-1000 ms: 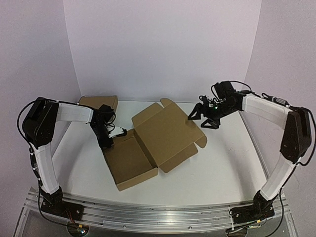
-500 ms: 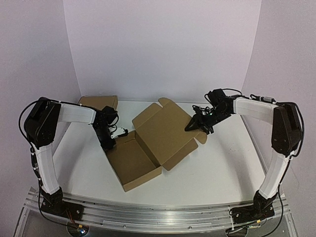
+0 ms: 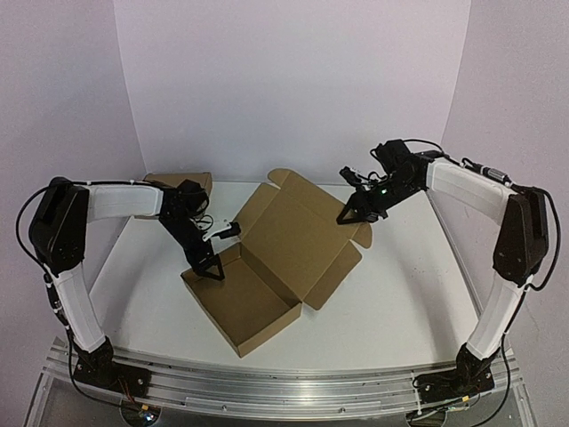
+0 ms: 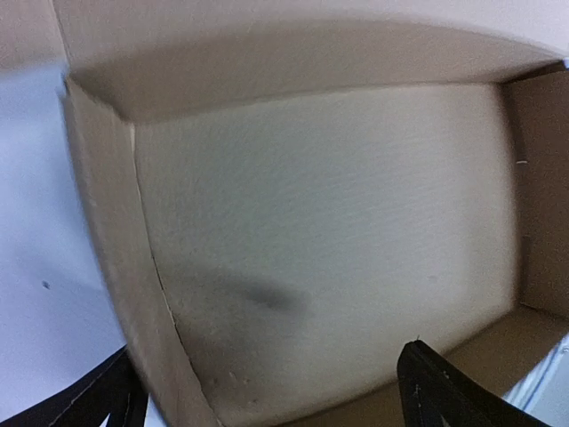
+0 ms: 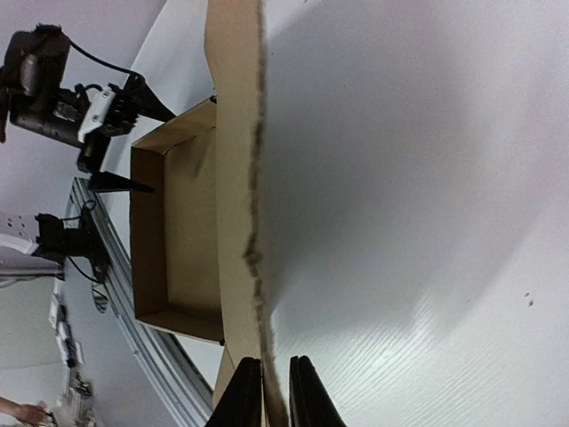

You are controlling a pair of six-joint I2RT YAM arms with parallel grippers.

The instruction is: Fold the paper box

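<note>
Pinching the raised lid [image 3: 298, 233] of the paper box [image 3: 253, 298] at its far edge with the right gripper [image 3: 348, 213], jaws clamped together on the bare cardboard rim. Sitting mid-table [image 3: 400, 285], side walls up, lid tilted open toward the back. Hovering at the box's left wall with the left gripper [image 3: 222, 251], jaws spread wide, gripping nothing, seemingly straddling that wall.

Likely trouble: dragging or pivoting the whole light box when the lid swings, with nothing pinning it down. Possibly slipping off or creasing so thin a pinch. Possibly trapping the left finger under the closing lid, or catching the lid's side flaps on the walls.

No print, brand or label readable anywhere, nor on the plain cardboard box [image 3: 173, 182] at back left.
</note>
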